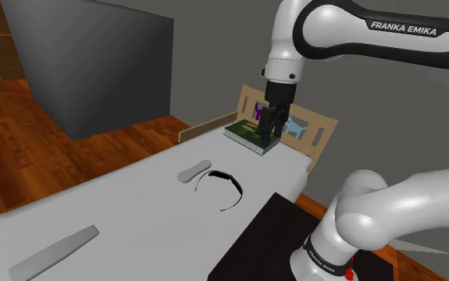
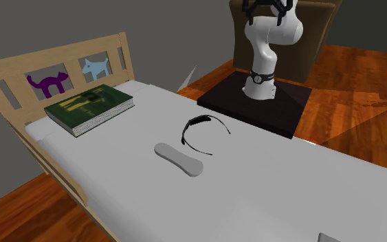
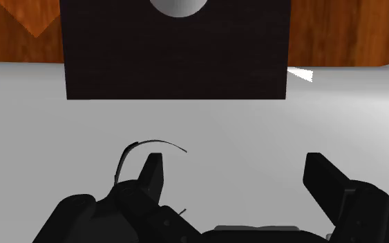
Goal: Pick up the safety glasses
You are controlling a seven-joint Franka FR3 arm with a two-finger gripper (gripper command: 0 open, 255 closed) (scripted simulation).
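Gripper (image 3: 235, 167) spread open over bed (image 1: 135, 211); arm (image 1: 350, 36) reads "FRANKA EMIKA"; thin, black-framed safety glasses (image 2: 196, 122) lie flat.

One safety glasses (image 2: 196, 122), one book (image 2: 89, 106) — maybe two grey bars (image 1: 192, 172)

Setting: child's bedroom in a home. Evidence:
- bed (image 2: 288, 185) with white mattress
- wooden headboard (image 2: 20, 69) with purple cat (image 2: 47, 84) and pale blue dog (image 2: 97, 67) figures in its openings
- green book (image 2: 89, 106) on the bed near it
- wooden plank floor (image 1: 23, 152)
- plain grey wall (image 1: 206, 48)
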